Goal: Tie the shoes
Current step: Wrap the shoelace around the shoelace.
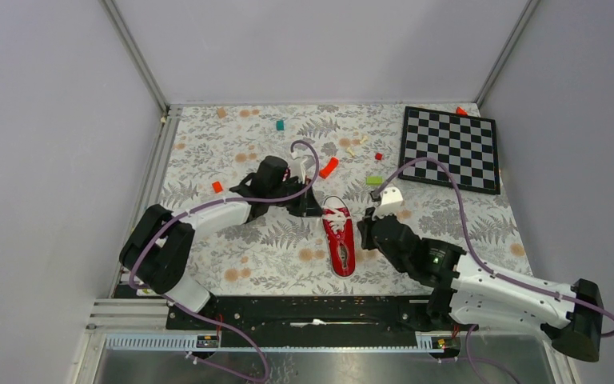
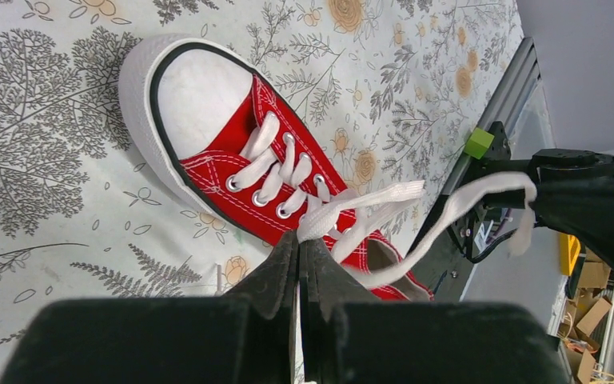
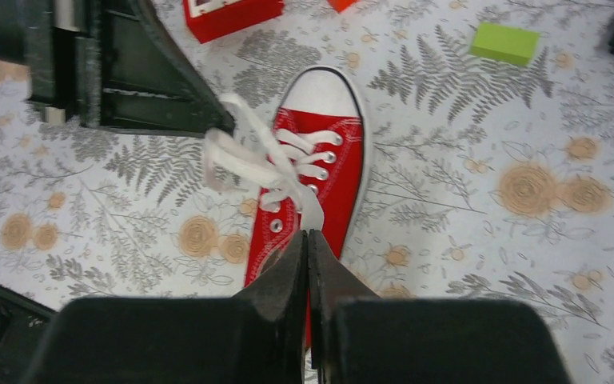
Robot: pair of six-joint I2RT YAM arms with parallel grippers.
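- floral table (image 1: 272, 264): red sneaker (image 1: 340, 244) lies about mid-table, toe toward the far edge
- left gripper (image 2: 300, 238): fingers squeezed fully together, pinching a strand of the white laces (image 2: 384, 196)
- right gripper (image 3: 308, 234): same deal, clamped tight on another lace strand

The sneaker (image 1: 340, 244) is red canvas with white laces (image 2: 400, 192), a white toe cap and a white sole. Under it the counter (image 1: 272, 248) shows grey ferns and orange flowers on white. Beyond the sneaker lie a black-and-white checkerboard (image 1: 450, 148) and a lime-green block (image 3: 504, 42)
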